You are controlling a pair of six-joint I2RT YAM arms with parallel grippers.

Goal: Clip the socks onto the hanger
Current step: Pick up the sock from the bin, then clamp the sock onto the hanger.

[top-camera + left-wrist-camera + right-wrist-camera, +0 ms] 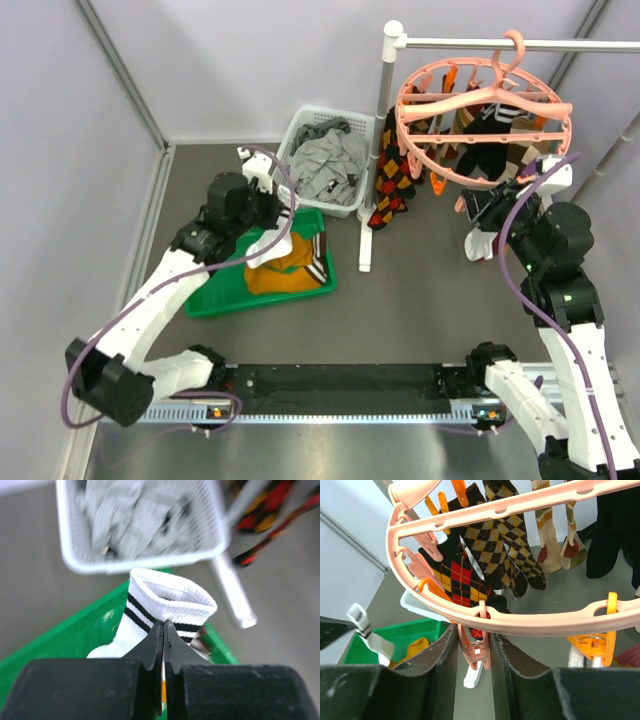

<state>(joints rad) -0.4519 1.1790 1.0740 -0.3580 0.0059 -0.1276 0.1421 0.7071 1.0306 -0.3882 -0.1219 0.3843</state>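
Note:
My left gripper (280, 222) is shut on the cuff of a white sock with black stripes (268, 247) and holds it above the green tray (212, 297). In the left wrist view the gripper (164, 625) pinches the open cuff of that sock (170, 597). Mustard-orange socks (285, 275) lie in the tray. The pink ring hanger (412, 135) hangs from the white rail. My right gripper (480, 207) is at its near rim (535, 622). In the right wrist view the gripper (474, 650) squeezes a pink clip (476, 652) under the rim.
A white basket (300, 128) of grey garments stands behind the tray. Argyle socks (393, 180) and dark socks hang from the hanger beside the white stand's post (384, 150). A white sock (478, 243) hangs by an orange clip (592, 642) near my right gripper.

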